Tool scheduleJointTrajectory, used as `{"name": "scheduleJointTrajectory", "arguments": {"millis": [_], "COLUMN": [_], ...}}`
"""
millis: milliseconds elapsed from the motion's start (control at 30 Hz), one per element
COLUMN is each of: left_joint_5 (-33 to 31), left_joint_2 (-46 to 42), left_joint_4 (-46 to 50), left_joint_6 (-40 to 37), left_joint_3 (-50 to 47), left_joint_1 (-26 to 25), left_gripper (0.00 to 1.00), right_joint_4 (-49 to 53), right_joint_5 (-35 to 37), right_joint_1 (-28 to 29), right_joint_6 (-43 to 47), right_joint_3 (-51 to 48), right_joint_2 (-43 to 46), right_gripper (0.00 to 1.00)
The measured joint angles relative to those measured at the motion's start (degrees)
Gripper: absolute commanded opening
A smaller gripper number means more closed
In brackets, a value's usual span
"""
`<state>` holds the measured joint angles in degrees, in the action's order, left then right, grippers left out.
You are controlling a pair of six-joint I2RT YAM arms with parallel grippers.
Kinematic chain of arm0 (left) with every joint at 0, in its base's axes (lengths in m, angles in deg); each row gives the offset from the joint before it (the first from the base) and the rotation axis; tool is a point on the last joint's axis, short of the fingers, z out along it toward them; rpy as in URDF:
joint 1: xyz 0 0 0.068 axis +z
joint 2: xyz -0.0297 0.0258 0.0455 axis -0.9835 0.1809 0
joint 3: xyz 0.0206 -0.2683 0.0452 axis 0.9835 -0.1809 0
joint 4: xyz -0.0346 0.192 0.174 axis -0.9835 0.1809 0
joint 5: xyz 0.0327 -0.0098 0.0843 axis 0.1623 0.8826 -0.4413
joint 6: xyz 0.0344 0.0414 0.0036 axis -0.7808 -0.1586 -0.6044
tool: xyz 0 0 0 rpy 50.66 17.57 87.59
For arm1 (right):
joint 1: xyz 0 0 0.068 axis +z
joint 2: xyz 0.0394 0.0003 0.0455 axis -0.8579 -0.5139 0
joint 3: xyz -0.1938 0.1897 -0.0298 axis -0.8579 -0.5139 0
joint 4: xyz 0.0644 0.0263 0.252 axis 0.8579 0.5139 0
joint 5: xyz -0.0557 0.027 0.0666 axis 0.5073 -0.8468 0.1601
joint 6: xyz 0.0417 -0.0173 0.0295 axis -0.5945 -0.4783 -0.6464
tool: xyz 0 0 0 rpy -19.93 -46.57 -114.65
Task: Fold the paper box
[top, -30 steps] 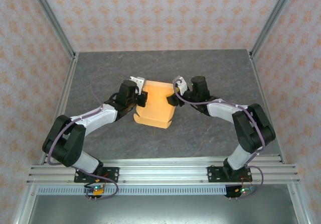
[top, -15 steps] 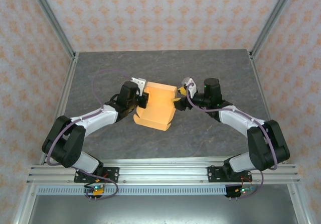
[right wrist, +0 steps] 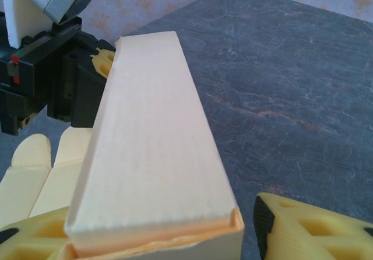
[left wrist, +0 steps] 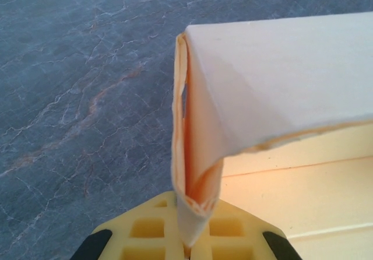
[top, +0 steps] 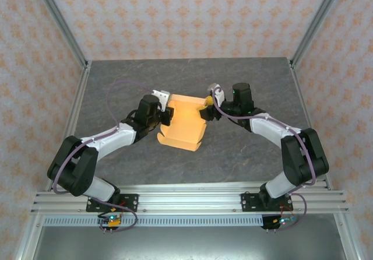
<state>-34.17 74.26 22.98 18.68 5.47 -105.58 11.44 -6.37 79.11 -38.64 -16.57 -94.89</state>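
Paper box (top: 182,126) held up above mid-tabletop (top: 250,155), light orange-tan thin card, partly folded: flat base panel, one long side raised, near edge notched.

Left gripper (top: 165,115) at box's left edge, jaws clamped tight on doubled-over flap (left wrist: 195,155).

Right gripper (top: 206,109) at box's far right corner, jaws partly apart, astride end of long raised panel (right wrist: 151,137). One finger (right wrist: 315,231) just beside panel with sliver of gap. Other finger (right wrist: 29,236) low at box corner, contact unclear.

Top view: whole box outline, one arm at each side of box.

Left wrist view: curl of pinched flap, pale outer face, deeper orange inside fold, base panel to right of flap.

Right wrist view: smooth top face of raised panel, rounded tabs (right wrist: 29,155) left of it, left gripper's black body at panel's far end.
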Motion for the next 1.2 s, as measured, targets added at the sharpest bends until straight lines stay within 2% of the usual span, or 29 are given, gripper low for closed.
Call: {"name": "scheduleJointTrajectory", "arguments": {"millis": [133,400,433,467,533,600,733,867,1033,1200], "left_joint_5": [0.0,-2.1,-2.6,-3.3,-4.3,-5.6,-8.6,-11.1,-16.1,-19.4], "left_joint_2": [-0.5,-0.5,-0.5,-0.4,0.1,0.9,3.0,5.1,8.6,11.8], "left_joint_4": [0.0,1.6,1.7,1.7,1.7,1.7,2.3,3.6,7.0,8.0], "left_joint_6": [-0.2,0.3,0.7,1.3,2.7,4.9,10.1,16.7,29.1,42.3], "left_joint_3": [0.0,0.0,0.0,0.0,0.0,0.1,0.5,2.3,7.1,10.4], "left_joint_1": [0.0,0.1,0.1,0.1,0.1,0.1,-0.2,-0.2,-0.2,-0.2], "left_gripper": [0.00,0.00,0.00,0.00,0.00,0.00,0.00,0.00,0.00,0.00], "right_joint_4": [0.3,-1.6,-2.1,-2.9,-5.0,-8.0,-9.7,-11.4,-10.6,-6.5], "right_joint_5": [-0.7,4.1,5.2,6.4,8.3,11.2,16.5,24.4,38.4,45.0], "right_joint_1": [0.0,2.3,2.8,3.4,4.1,4.4,3.9,4.0,3.9,6.3], "right_joint_6": [-0.3,-3.9,-4.5,-5.3,-7.3,-10.2,-15.9,-24.0,-40.4,-54.1], "right_joint_3": [1.0,1.2,1.0,0.7,-0.4,-2.6,-6.8,-10.6,-14.0,-15.6], "right_joint_2": [-0.6,-1.9,-1.9,-1.9,-1.9,-1.6,2.1,11.3,23.3,27.8], "right_gripper": [0.41,0.36,0.37,0.45,0.67,0.74,0.77,0.79,0.79,0.78]}}
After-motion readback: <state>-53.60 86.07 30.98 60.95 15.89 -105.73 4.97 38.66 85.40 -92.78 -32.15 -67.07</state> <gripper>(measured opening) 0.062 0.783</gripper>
